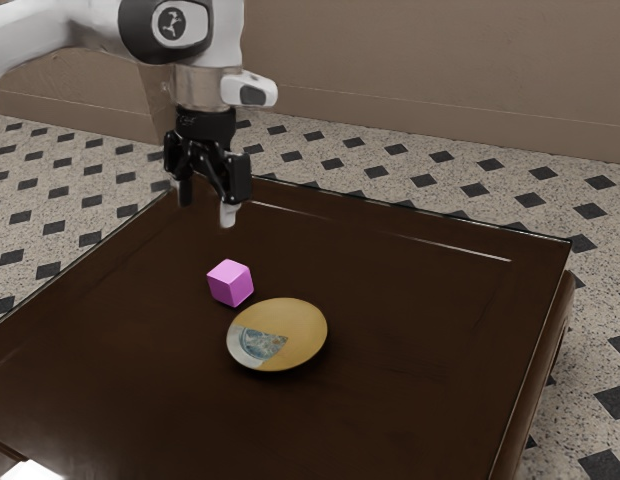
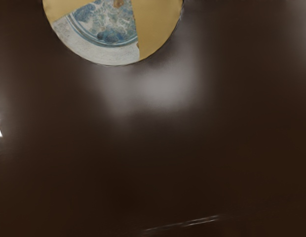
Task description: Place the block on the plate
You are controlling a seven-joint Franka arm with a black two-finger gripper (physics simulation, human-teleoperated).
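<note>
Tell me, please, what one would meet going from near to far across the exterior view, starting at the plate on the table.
Plate, pink block, tiled floor beyond the table, wall.

A smooth, glossy white robot arm (image 1: 40,35) is curving into a broad, rounded white shell (image 1: 227,30). A black joint cover (image 1: 137,28) is wrapping around a pale rounded panel (image 1: 197,25), which is carrying a dark round emblem (image 1: 171,24) with a small light figure inside. Below, a dull grey-beige metallic cylinder (image 1: 200,88) is forming the wrist, and a stubby white housing (image 1: 235,88) is jutting from its side, bearing a dark grey rounded inset (image 1: 253,95). A black collar (image 1: 212,125) is showing faint pale lettering above the black two-finger gripper (image 1: 207,206), whose angular, jointed linkages are ending in one dark tip and one whitish grey tip.
</note>
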